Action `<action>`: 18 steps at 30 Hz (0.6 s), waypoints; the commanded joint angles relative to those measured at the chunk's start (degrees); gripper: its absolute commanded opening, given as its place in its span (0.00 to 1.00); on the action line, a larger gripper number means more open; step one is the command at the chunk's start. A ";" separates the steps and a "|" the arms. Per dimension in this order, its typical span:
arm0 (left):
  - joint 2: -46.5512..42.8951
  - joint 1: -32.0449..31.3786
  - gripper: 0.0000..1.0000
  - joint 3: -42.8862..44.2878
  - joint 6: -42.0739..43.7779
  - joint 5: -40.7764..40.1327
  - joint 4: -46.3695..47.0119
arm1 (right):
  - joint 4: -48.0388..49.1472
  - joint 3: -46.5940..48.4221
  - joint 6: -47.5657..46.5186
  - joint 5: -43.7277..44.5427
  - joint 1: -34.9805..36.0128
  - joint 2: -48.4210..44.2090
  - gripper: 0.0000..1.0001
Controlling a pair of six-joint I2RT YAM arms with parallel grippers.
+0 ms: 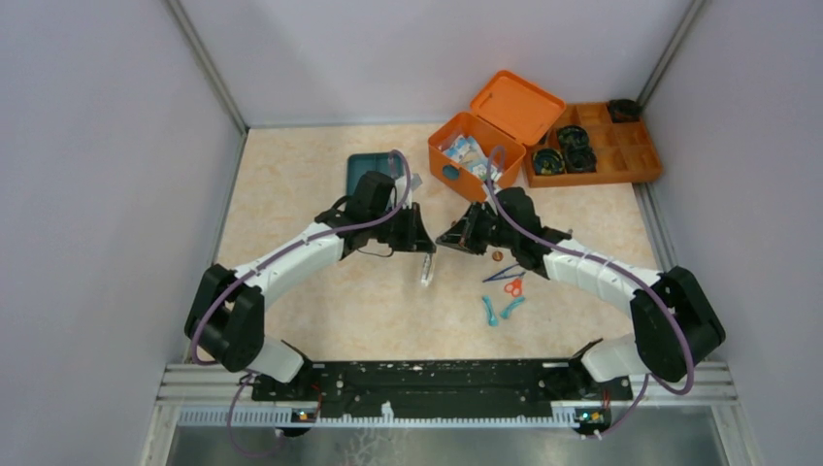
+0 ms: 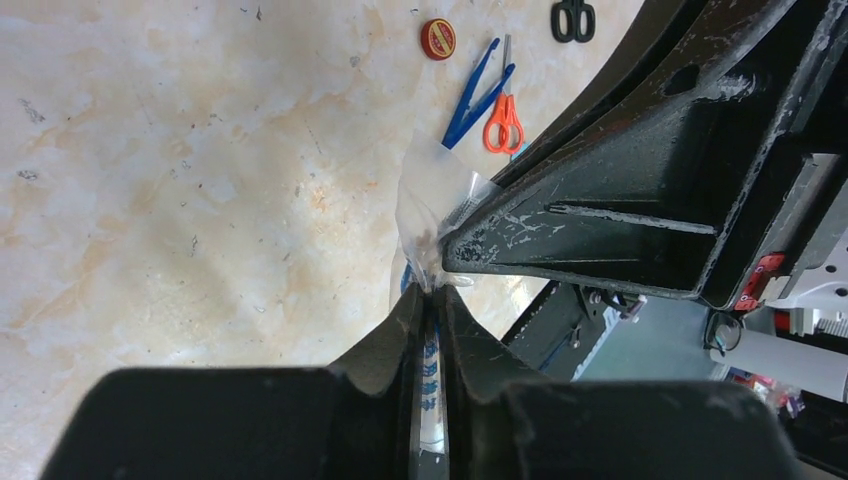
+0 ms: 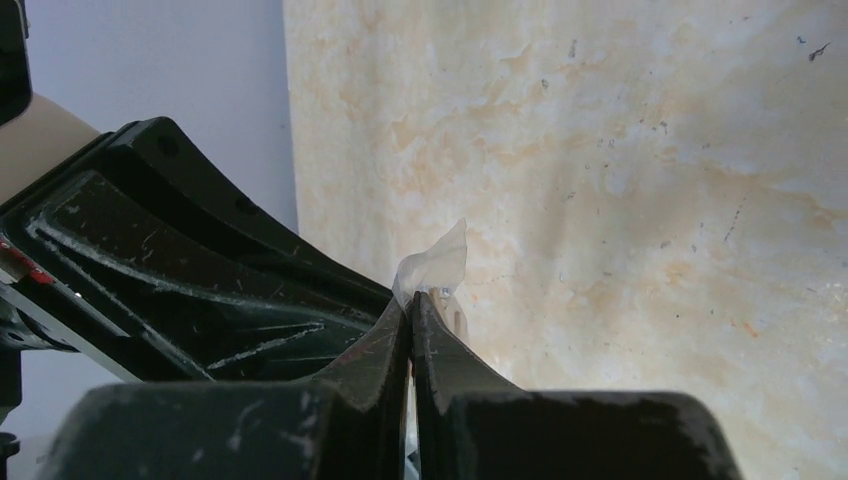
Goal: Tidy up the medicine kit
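Note:
The medicine kit [image 1: 456,131] is the orange box at the back right; its lid [image 1: 517,105] stands open and several packets lie inside. Over the middle of the table my two grippers meet tip to tip. A clear plastic packet [image 1: 426,272] with blue print hangs between them. My left gripper [image 1: 424,243] is shut on the packet [image 2: 432,215], which runs down between its jaws. My right gripper [image 1: 444,239] is shut on the packet's upper edge [image 3: 435,262], just above the left one's tips.
A flat orange divided tray [image 1: 631,155] with black items sits right of the kit. A teal tray [image 1: 367,167] lies behind the left arm. A red tin [image 2: 438,39], blue tweezers [image 2: 478,92], orange scissors [image 2: 504,122] and teal pieces [image 1: 490,311] lie front right.

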 commanded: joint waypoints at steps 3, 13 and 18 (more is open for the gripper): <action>-1.51 -0.55 0.42 -0.27 1.91 -0.74 -0.15 | -0.54 3.70 -2.68 4.04 0.28 -0.90 0.00; -10.83 1.68 0.96 -1.14 7.45 -22.53 -9.53 | -11.36 18.38 -12.07 6.73 -9.56 -3.06 0.00; -14.10 3.77 0.99 -3.37 9.66 -26.51 -12.09 | -11.93 26.08 -14.50 8.07 -16.49 0.59 0.00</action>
